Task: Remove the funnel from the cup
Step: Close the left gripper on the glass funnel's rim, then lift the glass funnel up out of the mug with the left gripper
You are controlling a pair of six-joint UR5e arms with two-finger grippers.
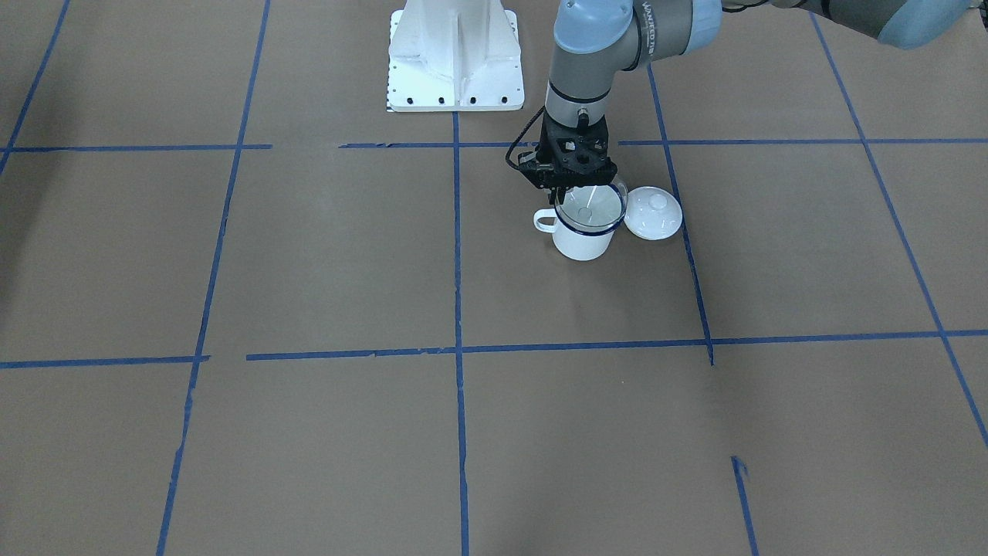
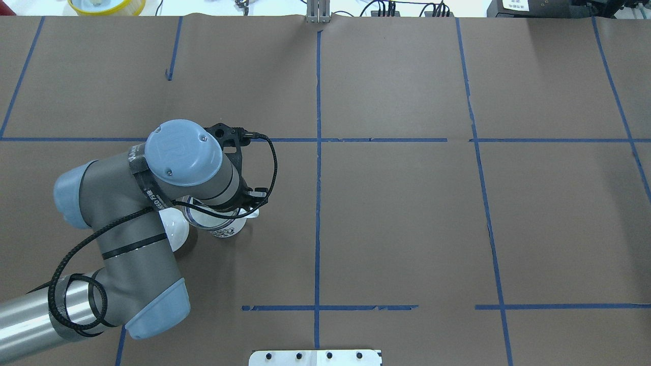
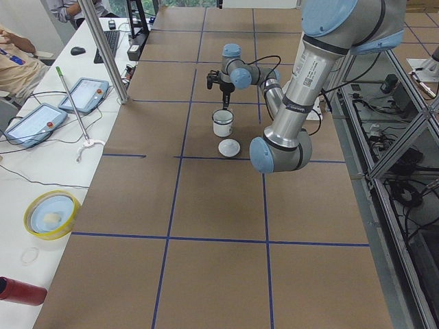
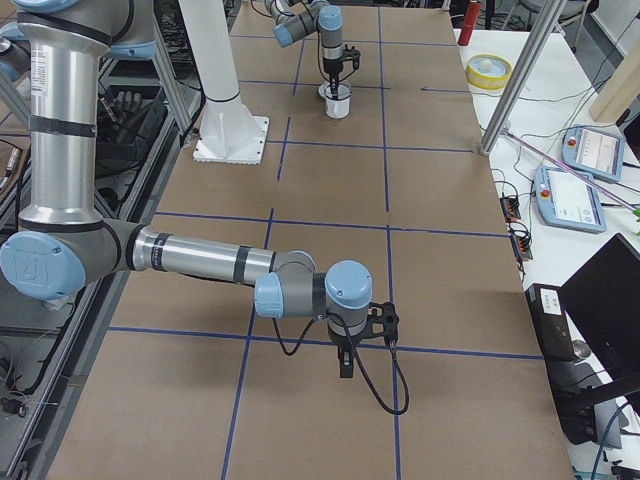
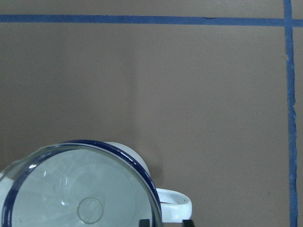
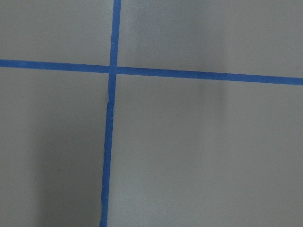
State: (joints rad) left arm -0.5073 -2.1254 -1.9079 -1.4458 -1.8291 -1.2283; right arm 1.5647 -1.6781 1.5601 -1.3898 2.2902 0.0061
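while the funnel (image 1: 591,207) is still seated in the cup (image 1: 583,244), its rim near the handle is straddled by the left hand (image 1: 573,188); whether it is clamped cannot be told. a firm pinch and straight lift are called for.

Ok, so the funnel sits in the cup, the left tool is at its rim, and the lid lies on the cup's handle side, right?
Not the lid: it lies on the side opposite the handle. The front-facing view shows the handle at the view-left of the cup and the lid at its view-right. The funnel does sit in the cup, with the left tool at its rim.
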